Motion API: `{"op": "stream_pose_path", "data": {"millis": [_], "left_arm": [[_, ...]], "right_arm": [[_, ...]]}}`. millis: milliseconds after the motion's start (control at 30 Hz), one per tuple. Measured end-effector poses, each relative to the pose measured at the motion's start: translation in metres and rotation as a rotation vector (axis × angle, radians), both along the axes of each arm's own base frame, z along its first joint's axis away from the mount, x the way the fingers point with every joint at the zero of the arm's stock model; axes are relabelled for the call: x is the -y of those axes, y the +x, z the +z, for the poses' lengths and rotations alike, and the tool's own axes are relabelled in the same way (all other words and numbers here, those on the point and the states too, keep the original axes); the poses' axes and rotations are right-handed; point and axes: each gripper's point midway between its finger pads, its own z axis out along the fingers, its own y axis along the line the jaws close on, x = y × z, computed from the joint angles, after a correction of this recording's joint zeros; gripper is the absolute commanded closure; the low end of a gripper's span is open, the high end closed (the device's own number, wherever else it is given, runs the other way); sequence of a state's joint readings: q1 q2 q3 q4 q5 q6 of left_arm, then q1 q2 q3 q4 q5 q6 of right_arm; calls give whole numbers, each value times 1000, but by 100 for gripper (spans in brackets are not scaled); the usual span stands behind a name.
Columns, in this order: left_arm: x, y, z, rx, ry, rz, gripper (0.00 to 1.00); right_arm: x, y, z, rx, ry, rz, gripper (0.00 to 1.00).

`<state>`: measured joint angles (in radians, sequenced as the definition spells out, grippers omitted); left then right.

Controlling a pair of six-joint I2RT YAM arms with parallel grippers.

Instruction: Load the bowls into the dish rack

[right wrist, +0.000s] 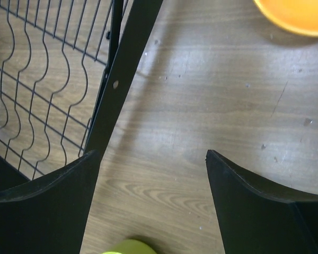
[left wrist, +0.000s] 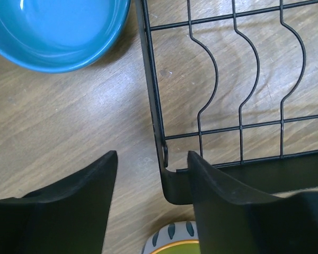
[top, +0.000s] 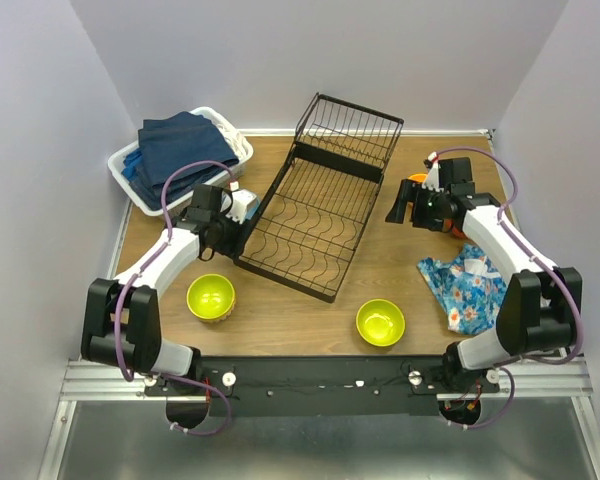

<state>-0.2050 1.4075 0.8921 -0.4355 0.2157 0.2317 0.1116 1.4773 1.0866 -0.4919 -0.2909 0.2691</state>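
- Reaching in from the left, the left arm looks to be on the opening step of the job. Nothing sits in the dish rack [top: 315, 225], and this arm is busy at the rack's near-left corner, set to steady or shift the frame, with the blue bowl [left wrist: 58, 32] just beyond it on the tabletop [left wrist: 69, 121].
- The left pincer [left wrist: 152, 154] stands partly open and grips nothing. The rack's corner lies between its fingers, and one finger [left wrist: 228, 201] overlaps the frame, though contact cannot be confirmed.
- Its next move, by this view, calls for closing on the rack's corner to steady or shift it.
- A lime-yellow bowl [top: 211, 297] waits on the near tabletop, left of the rack's near end.
- The rack lies at a slant in mid-tabletop, its slots bare and its smaller section at the far end.
- A second lime-yellow bowl [top: 380, 322] sits to the right of the rack's near end, well apart from the first.
- The right pincer [right wrist: 152, 153] gapes wide and empty over bare wood, just beside the rack's right rail.
- The orange-yellow bowl [right wrist: 297, 16] rests near, ahead of that pincer. The likely next step is to move left to the rack's right rail and close on it.
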Motion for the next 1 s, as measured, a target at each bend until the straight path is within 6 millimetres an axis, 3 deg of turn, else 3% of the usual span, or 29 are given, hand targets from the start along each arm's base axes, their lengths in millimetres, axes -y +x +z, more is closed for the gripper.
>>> {"op": "stream_pose_path", "data": {"millis": [200,367,500,667,1000], "left_arm": [[-2,1,-4,-17,3,32,58],[1,0,-6,-27,-2,38,65],[6,-1,-6,-30,-12,34,85],[14,-4,-9,-25,-36,40,99],[30,-20,-8,-32,-108,94,100]], "right_arm": [[-8,14,2,27,-10,15,16],[-22,25,2,45,-14,42,18],[-23,28,-1,46,-23,38,19],[-25,28,-1,47,-33,34,19],[-34,28,-1,63,-59,31,27]]}}
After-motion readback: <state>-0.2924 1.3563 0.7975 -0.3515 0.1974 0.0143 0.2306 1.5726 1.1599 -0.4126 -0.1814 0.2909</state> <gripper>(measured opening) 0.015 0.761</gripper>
